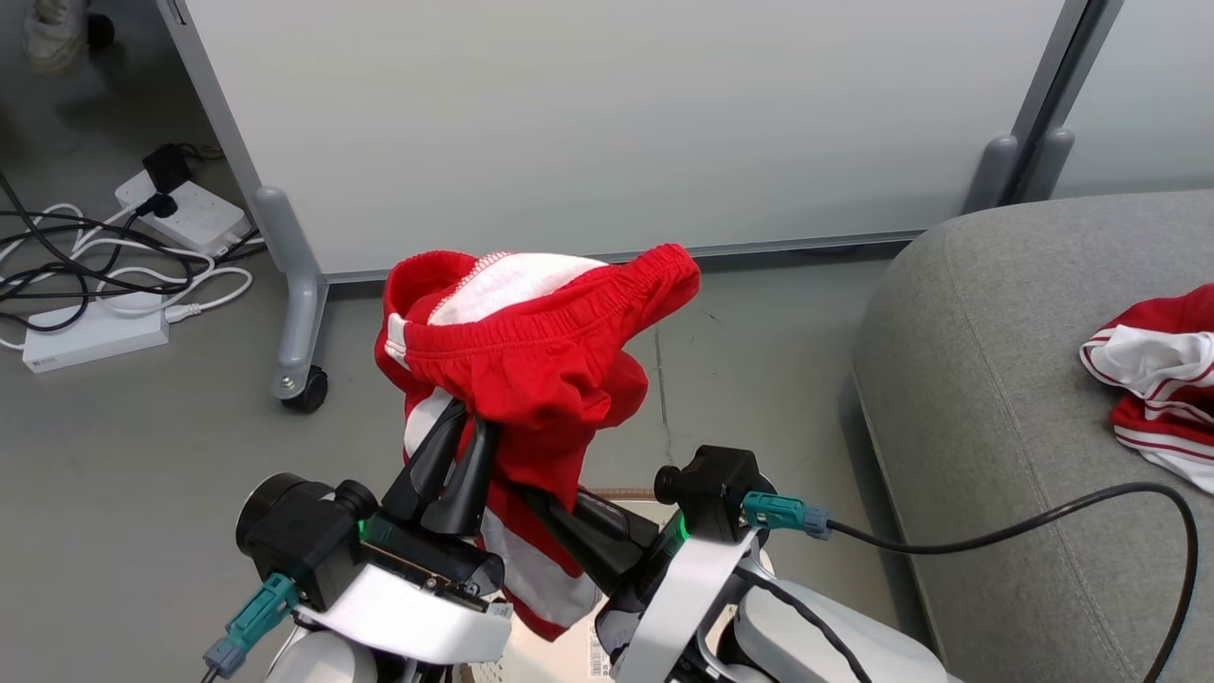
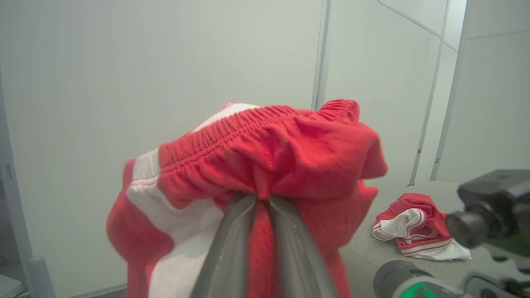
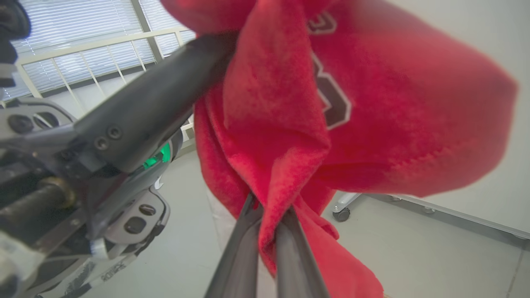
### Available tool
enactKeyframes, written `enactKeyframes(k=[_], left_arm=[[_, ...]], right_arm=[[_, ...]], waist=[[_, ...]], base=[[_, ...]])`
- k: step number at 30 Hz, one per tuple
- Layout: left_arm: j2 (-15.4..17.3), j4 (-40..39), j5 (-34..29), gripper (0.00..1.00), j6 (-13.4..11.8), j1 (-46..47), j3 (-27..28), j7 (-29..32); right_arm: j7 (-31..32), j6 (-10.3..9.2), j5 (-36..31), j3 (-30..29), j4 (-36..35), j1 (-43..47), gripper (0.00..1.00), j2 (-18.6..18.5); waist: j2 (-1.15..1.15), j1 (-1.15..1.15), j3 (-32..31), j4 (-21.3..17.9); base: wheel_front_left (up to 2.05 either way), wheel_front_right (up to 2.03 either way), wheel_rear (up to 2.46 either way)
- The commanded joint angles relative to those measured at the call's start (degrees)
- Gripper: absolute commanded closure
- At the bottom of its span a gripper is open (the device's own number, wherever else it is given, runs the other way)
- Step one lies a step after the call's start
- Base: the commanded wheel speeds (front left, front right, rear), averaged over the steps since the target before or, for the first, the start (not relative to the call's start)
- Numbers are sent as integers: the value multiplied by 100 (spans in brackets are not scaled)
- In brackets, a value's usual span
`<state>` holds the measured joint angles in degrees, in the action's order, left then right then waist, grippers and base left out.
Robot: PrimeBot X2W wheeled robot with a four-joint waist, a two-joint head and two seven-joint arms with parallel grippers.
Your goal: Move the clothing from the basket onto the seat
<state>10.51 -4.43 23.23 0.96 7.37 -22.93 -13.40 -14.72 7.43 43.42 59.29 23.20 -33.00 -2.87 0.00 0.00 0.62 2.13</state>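
Between the left gripper's [image 2: 261, 200] 2 fingers a fold of red shorts [image 1: 541, 351] is pinched just under the elastic waistband, the fingers nearly together with only cloth between them. The right gripper [image 3: 268, 207] is clamped the same way on a lower fold, close beside the left. The shorts therefore hang bunched from 2 nearby points, white panels trailing down between the arms. Holding at 2 spots probably keeps the loose cloth from sliding out and helps lift it above the basket [image 1: 621, 493], whose brown rim peeks between the forearms directly below. Its inside is hidden, so I cannot tell whether more lies there. Off to the right stands the sofa [image 1: 996, 398], apart from the shorts. On it 1 red-and-white garment [image 1: 1162, 379] already lies crumpled, well in from the rounded front edge.
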Motion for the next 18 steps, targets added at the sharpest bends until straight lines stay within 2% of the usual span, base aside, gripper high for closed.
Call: enactKeyframes(k=[1, 2, 3, 5, 10, 18], left_arm=[[37, -32, 9, 100, 30, 79, 14, -41], [35, -47, -2, 100, 26, 79, 16, -39], [30, -57, -5, 75, 9, 75, 25, -50], [9, -114, -41, 0, -54, 83, 78, -79], [-13, -219, -142, 0, -88, 87, 101, -122], [128, -95, -267, 0, 211, 0, -369, 165]], right_arm=[[-57, 12, 52, -2, 9, -66, 100, -16], [-67, 12, 60, -10, 9, -93, 100, -19], [-73, 12, 65, -42, -9, -113, 100, -25], [-64, 12, 10, -179, -107, -138, 100, -38], [-55, 12, -226, -735, -326, -7, 100, -91], [-54, 12, -630, -1683, -222, 275, 100, -271]], waist=[[0, 0, -8, -9], [0, 0, -14, -18], [0, 0, -17, -28], [0, 0, -18, -49], [0, 0, -23, -90], [0, 0, 20, -200]], base=[[0, 0, 0], [0, 0, 0], [0, 0, 0], [0, 0, 0], [0, 0, 0], [0, 0, 0]])
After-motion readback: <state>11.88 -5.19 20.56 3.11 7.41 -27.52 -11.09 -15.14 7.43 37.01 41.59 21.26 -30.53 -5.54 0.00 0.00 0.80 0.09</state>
